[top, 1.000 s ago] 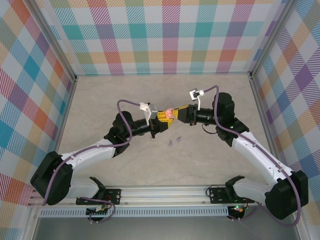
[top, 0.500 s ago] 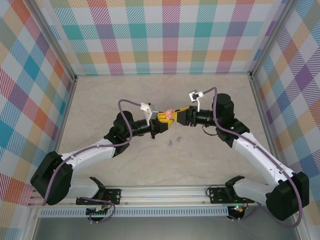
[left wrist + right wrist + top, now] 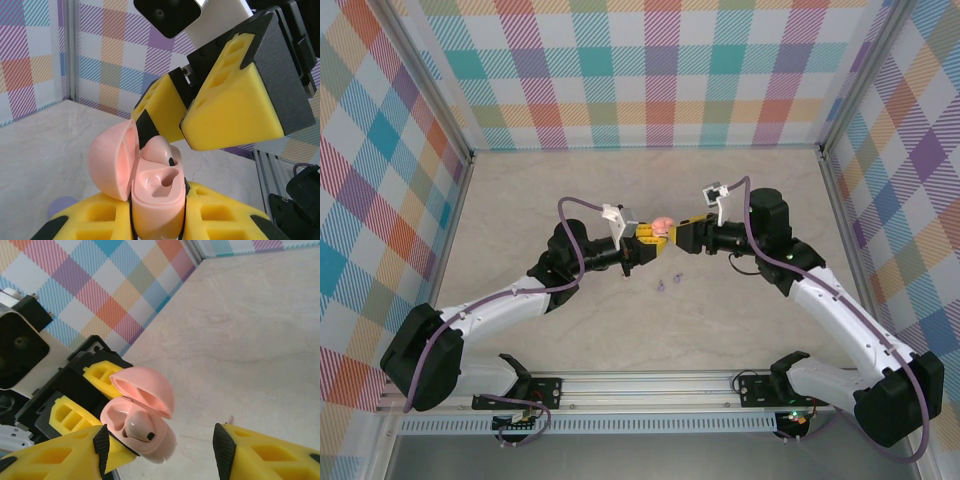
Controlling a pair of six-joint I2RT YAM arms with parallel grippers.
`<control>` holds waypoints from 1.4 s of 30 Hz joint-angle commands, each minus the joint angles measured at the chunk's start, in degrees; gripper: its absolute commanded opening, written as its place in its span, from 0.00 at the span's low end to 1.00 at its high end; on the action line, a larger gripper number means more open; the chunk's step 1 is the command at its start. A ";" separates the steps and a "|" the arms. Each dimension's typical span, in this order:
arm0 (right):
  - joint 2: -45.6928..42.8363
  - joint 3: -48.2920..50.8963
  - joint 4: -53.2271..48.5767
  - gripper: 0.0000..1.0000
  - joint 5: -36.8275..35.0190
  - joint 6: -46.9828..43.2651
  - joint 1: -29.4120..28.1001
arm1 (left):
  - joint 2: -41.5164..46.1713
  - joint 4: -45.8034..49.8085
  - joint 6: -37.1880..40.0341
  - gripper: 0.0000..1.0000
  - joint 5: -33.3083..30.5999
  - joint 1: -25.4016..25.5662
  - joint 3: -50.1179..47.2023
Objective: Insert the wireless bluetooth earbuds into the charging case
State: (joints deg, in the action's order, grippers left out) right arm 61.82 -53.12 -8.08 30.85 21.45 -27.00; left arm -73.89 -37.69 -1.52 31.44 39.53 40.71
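Left gripper (image 3: 642,238) pinches the open pink case (image 3: 661,224) to steady it; right gripper (image 3: 674,232) at its 3 o'clock hangs spread, 1 earbud (image 3: 140,429) seated inside.

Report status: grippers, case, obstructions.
Left gripper shut on pale pink plastic charging case, lid open. Right gripper open, crowding it. One pink earbud seated, one slot empty.

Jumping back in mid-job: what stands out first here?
The pink charging case, lid open, sits clamped in the left gripper above mid-table, one pink earbud seated, the other slot empty. The right gripper faces it, jaws open. Two small lilac earbuds lie on the table nearer the arm bases.
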 commanded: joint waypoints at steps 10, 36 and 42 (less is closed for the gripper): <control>-1.47 -2.33 -7.24 0.60 -8.46 -2.56 0.02 | 4.16 5.10 3.14 0.15 -1.94 0.72 0.97; 38.26 -18.25 -14.99 0.58 -4.98 0.91 -3.07 | 18.09 21.56 7.03 0.15 -3.59 0.72 0.93; 46.72 -25.21 -19.78 0.56 -6.22 -0.26 -6.74 | 20.88 23.69 7.09 0.15 -4.19 0.71 0.30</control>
State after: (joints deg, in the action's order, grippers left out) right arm 106.30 -74.76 -24.08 24.21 21.76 -31.94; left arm -55.11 -15.27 4.40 27.75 39.57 40.71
